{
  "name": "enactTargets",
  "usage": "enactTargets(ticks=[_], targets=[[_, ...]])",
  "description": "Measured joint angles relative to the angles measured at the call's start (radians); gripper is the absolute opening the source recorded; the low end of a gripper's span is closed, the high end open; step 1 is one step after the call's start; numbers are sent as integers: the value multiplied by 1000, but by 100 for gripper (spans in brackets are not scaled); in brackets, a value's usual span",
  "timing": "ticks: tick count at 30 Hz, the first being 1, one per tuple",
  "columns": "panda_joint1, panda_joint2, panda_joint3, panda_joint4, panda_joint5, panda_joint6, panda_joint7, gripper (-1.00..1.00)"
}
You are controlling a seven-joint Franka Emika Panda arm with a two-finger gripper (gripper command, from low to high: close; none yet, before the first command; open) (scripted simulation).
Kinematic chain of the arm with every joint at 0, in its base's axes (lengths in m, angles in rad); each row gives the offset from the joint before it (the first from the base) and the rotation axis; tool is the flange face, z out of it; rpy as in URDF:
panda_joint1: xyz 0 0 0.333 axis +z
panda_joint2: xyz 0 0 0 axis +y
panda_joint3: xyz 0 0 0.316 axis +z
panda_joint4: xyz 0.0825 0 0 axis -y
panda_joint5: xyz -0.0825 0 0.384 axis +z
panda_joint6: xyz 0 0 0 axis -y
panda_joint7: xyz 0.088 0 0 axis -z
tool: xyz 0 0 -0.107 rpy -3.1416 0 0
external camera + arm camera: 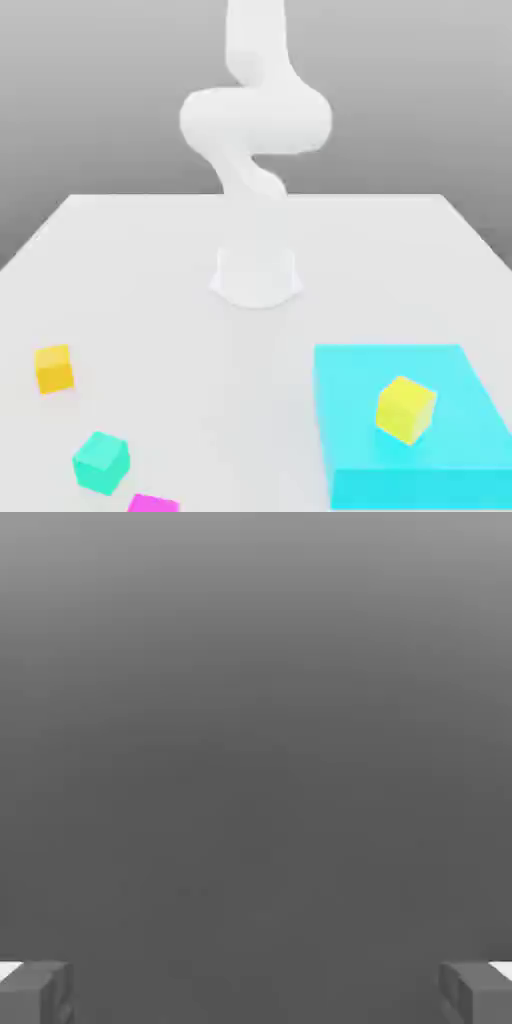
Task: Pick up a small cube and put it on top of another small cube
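Several small cubes lie on the white table [150, 260]. An orange-yellow cube [54, 368] sits at the exterior view's left, a teal cube [101, 462] lies nearer the front, and a magenta cube [152, 503] is cut off by the front edge. A yellow cube [406, 409] rests tilted on a large cyan block [400, 470] at the exterior view's right. In the hand view my gripper [256, 992] is open, its two grey fingertips [35, 992] far apart with nothing between them, facing a plain grey backdrop.
The arm's white base [256, 276] stands at the table's middle, with the white arm links [255, 115] rising above it. The cyan block is a raised platform at the front right.
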Motion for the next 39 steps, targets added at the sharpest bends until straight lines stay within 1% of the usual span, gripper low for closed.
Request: enactTargets(ticks=[8, 13, 17, 20, 22, 23, 25, 28, 29, 35, 37, 39], targets=[[-174, 294, -102, -129, -36, 166, 129, 0], [-269, 474, -182, -209, -33, 268, 191, 0], [-336, 620, -253, -272, 0, 350, 218, 0], [-413, 733, -285, -319, 60, 411, 213, 0], [-449, 810, -288, -345, 117, 452, 195, 0], [-464, 847, -273, -346, 150, 477, 175, 0], [-503, 921, -226, -337, 215, 530, 130, 0], [-586, 1028, -129, -315, 281, 614, 80, 0], [-601, 1050, -111, -311, 295, 631, 69, -100], [-610, 1060, -101, -308, 297, 640, 67, -100], [-588, 1024, -128, -317, 274, 611, 86, -100], [-559, 960, -170, -331, 221, 562, 126, -100]])
